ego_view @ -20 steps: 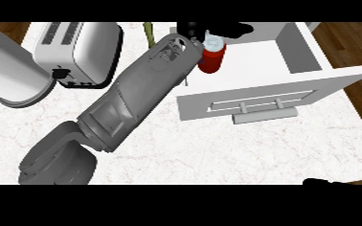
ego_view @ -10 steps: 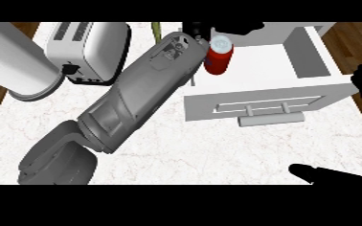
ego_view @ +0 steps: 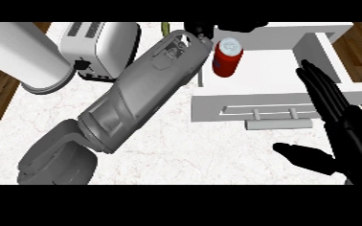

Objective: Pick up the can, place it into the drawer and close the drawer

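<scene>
A red can (ego_view: 227, 61) with a white top stands upright at the left end of the open white drawer (ego_view: 283, 74). My left forearm slants up from the lower left. The black left hand (ego_view: 201, 29) sits at the can's far side, fingers and thumb curled to either side of its top and partly cut off by the view's upper edge. I cannot tell whether the can rests on the drawer's floor or hangs above it. The drawer's front panel with its handle (ego_view: 278, 123) faces me. My right hand (ego_view: 332, 119) is open at the right, fingers straight, over the drawer's right front corner.
A white toaster (ego_view: 99, 45) stands at the back left on the marble counter (ego_view: 176, 153). A large pale cylinder (ego_view: 28, 57) lies left of the toaster. Wooden floor shows beyond the counter's left and right edges.
The right hand has risen into view from the lower right edge to beside the drawer. The can's tilt has hardly changed, and it shows slightly further right because the whole view has shifted.
</scene>
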Available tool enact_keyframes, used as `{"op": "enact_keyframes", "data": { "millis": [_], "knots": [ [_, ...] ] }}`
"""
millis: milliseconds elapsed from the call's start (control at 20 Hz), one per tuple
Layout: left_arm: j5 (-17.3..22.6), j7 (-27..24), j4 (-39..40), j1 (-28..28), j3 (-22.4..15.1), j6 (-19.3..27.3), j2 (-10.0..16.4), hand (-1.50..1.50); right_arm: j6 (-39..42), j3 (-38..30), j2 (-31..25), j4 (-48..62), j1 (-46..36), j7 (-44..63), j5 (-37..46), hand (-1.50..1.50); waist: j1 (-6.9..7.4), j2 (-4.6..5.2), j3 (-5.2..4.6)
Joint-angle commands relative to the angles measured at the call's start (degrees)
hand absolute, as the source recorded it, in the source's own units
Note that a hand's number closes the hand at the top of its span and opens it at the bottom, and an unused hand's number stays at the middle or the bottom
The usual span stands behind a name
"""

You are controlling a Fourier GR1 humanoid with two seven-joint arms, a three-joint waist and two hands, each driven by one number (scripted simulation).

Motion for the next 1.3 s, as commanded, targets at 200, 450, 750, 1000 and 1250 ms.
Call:
{"op": "enact_keyframes", "data": {
  "millis": [200,450,750,1000,1250],
  "knots": [
    [-2.5,2.53,-3.3,1.74,0.2,-0.35,1.41,-1.5,-9.78,6.94,2.15,16.21,-2.91,-0.06,17.91,-1.5,2.44,-0.62,-0.01],
    [-3.96,6.88,-8.18,3.71,0.61,-3.74,9.05,-1.5,-17.99,4.21,6.24,28.1,-7.01,-2.55,17.18,-1.5,2.92,-0.71,0.0],
    [-6.12,16.37,-18.6,4.55,-1.46,-1.26,14.03,-1.5,-23.98,0.03,6.78,41.37,-13.18,-4.39,17.96,-1.5,4.4,-1.12,0.02],
    [-7.51,17.82,-24.41,8.79,-1.69,-1.96,18.39,-1.5,-26.5,-3.65,4.93,51.13,-20.87,-5.82,18.72,-1.5,4.66,-0.85,0.02],
    [-7.81,18.51,-28.02,12.29,-1.01,-2.71,20.59,-1.5,-34.34,-3.35,7.39,60.19,-23.49,-5.07,24.1,-1.5,4.67,-0.38,0.04]
  ]
}}
